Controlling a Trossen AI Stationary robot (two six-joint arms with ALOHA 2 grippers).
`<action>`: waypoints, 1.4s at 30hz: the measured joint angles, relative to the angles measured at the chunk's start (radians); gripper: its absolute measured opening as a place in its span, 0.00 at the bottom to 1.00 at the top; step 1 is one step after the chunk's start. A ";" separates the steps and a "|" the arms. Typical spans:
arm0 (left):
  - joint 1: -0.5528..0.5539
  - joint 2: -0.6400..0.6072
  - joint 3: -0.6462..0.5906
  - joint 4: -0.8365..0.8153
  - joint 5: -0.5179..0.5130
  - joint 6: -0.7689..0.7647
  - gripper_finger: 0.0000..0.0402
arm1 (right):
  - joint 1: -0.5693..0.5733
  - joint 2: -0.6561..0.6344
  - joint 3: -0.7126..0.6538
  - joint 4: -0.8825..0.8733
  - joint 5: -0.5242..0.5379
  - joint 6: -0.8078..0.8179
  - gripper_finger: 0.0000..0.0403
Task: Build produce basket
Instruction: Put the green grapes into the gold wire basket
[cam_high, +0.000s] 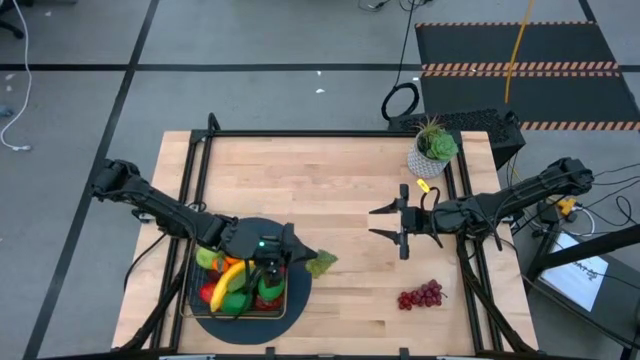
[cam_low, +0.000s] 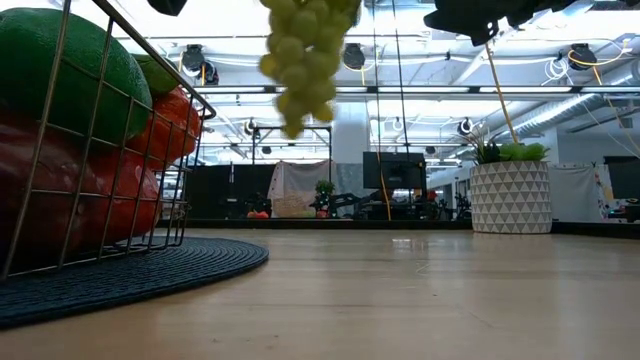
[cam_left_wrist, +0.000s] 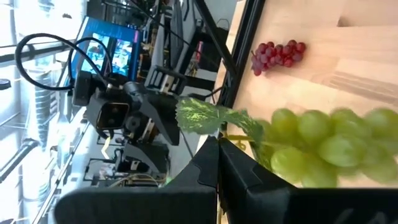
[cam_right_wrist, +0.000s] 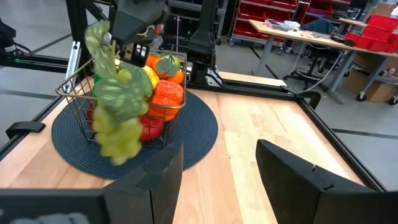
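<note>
The wire basket (cam_high: 240, 285) sits on a round dark mat (cam_high: 290, 312) near the table's near-left corner, filled with a banana (cam_high: 232, 278), orange and other produce. My left gripper (cam_high: 303, 262) is just to the basket's right, shut on a bunch of green grapes (cam_high: 321, 264) that hangs in the air (cam_low: 300, 60). A bunch of purple grapes (cam_high: 421, 296) lies on the bare wood near the right side. My right gripper (cam_high: 388, 224) waits open above the table's middle right, its fingers (cam_right_wrist: 158, 174) pointing toward the basket (cam_right_wrist: 124, 106). My left gripper pinches the green grapes by the stem end (cam_left_wrist: 239, 138), next to the leaf (cam_left_wrist: 199, 115). The bunch (cam_right_wrist: 118, 121) hangs below the fingers, lifted clear of the table beside the basket's right wall.
A potted green plant (cam_high: 433, 148) stands at the table's far right corner. A black frame (cam_high: 330, 133) runs along the table's edges. Open wood lies between the mat and the purple grapes (cam_left_wrist: 277, 55).
</note>
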 joint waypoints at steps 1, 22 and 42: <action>0.000 0.000 0.000 0.003 0.000 0.000 0.00 | 0.000 0.000 0.000 0.000 0.000 0.000 0.49; -0.017 0.000 0.000 0.195 -0.085 -0.859 0.00 | 0.000 0.000 0.000 -0.002 0.001 -0.027 0.49; -0.276 -0.054 0.000 0.209 -0.428 -1.346 0.00 | 0.000 0.001 -0.001 0.000 0.001 -0.019 0.49</action>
